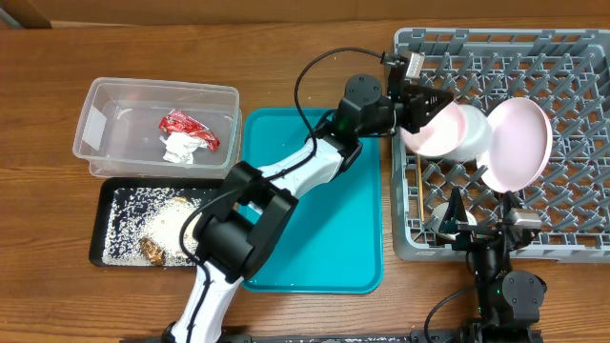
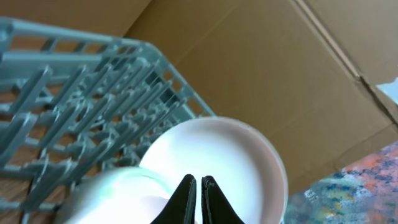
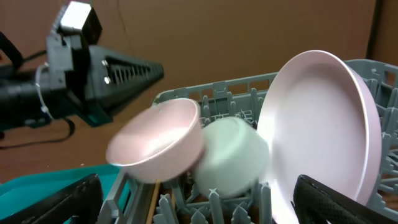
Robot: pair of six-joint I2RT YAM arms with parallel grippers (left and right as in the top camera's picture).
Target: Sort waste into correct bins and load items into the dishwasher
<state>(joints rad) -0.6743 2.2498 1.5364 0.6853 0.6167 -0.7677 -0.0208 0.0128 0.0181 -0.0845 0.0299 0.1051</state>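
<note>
White bowl (image 1: 434,133) is what I'm watching. It sits tilted in the back-left part of the dish rack (image 1: 572,57), mouth turned up and toward the teal tray (image 1: 315,248), its back against a second white bowl (image 1: 469,133). Next along that row stands the large pale pink plate (image 1: 519,143), upright on edge.

The left gripper (image 2: 199,182) is right at the tilted bowl, with its jaws pressed together. From its own camera the tips sit over white crockery, and I can make out nothing pinched between them. In the right wrist view the tips look to stand just above the bowl's rim rather than on it, so I can't say whether they touch. The bowl is smeared in that view and may not be settled.

What matters for my next input is that the bowl lies just ahead of and below the left tips, on the plate side. My read is that any seating nudge runs along the row, toward the second bowl — and a retreat runs back over the teal tray.

The right gripper (image 1: 486,217) hangs spread wide at the rack's near edge, well apart from the bowl and holding nothing, so the left arm is the nearer one. The chopsticks (image 1: 420,191) lie along the rack's left side, long axis front to back.
</note>
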